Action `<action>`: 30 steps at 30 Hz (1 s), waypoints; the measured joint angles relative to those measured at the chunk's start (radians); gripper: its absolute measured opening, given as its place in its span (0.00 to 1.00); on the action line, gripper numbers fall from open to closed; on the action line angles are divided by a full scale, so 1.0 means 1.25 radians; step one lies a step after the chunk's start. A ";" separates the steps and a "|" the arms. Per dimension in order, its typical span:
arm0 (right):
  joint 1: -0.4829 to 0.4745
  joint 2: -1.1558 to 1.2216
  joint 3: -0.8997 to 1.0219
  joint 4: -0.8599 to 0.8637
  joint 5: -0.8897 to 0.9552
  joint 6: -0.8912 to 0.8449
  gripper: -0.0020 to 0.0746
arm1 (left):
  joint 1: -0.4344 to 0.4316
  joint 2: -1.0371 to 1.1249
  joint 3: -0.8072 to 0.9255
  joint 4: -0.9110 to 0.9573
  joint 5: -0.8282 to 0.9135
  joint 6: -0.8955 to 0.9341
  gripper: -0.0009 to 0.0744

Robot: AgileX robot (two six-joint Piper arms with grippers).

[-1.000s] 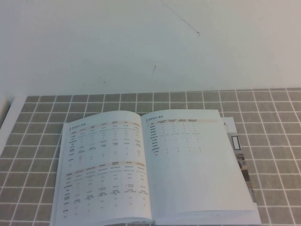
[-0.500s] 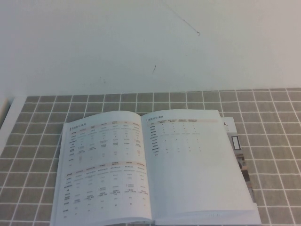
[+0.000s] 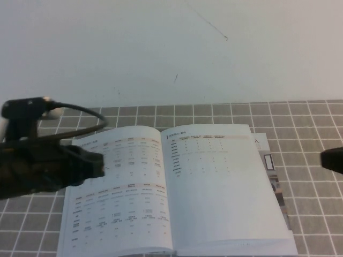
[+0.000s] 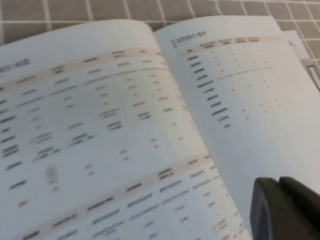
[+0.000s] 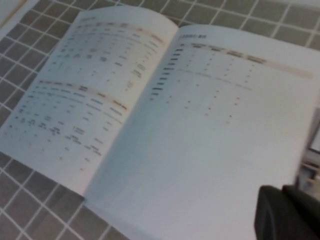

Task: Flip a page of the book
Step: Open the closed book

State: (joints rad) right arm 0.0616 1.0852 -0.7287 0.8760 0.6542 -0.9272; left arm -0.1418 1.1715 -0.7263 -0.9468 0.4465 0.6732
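Observation:
The book [image 3: 123, 187] lies open on the grey tiled table. Its left leaf is dense with tables. The page [image 3: 225, 198] is the right leaf, with a short table above blank space, and it lies flat. My left gripper [image 3: 99, 164] is shut and empty and hovers over the left leaf near its outer edge. In the left wrist view its fingers [image 4: 267, 210] sit over the page [image 4: 250, 100]. My right gripper [image 3: 329, 159] is shut and empty at the far right, beside the book. In the right wrist view it [image 5: 283, 200] is above the page's [image 5: 210, 140] outer edge.
A leaflet with colour photos [image 3: 275, 184] sticks out from under the book's right edge and shows in the right wrist view [image 5: 312, 160]. The tiled mat [image 3: 311, 134] ends at a white wall behind. A white strip runs along the table's left edge [image 3: 13, 134].
Both arms have come into the high view: the left from the left side over the left leaf, the right tip at the right edge. The book has not moved.

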 joint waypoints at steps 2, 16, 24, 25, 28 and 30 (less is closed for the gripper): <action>0.016 0.086 -0.001 0.114 -0.016 -0.108 0.02 | -0.044 0.076 -0.031 -0.075 -0.017 0.083 0.01; 0.199 0.597 -0.090 0.477 -0.193 -0.496 0.02 | -0.176 0.515 -0.232 -0.171 -0.117 0.166 0.01; 0.199 0.659 -0.097 0.427 -0.129 -0.373 0.02 | -0.176 0.581 -0.239 -0.171 -0.119 0.182 0.01; 0.199 0.659 -0.097 0.407 -0.121 -0.342 0.02 | -0.176 0.581 -0.239 -0.171 -0.117 0.183 0.01; 0.199 0.652 -0.097 0.330 -0.089 -0.261 0.02 | -0.176 0.581 -0.239 -0.171 -0.103 0.183 0.01; 0.199 0.644 -0.097 0.290 -0.072 -0.241 0.02 | -0.176 0.581 -0.239 -0.173 -0.098 0.185 0.01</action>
State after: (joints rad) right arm 0.3101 1.8897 -0.8494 1.2388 0.5643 -1.2280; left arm -0.3613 1.8978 -1.0245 -1.1631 0.3246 0.9039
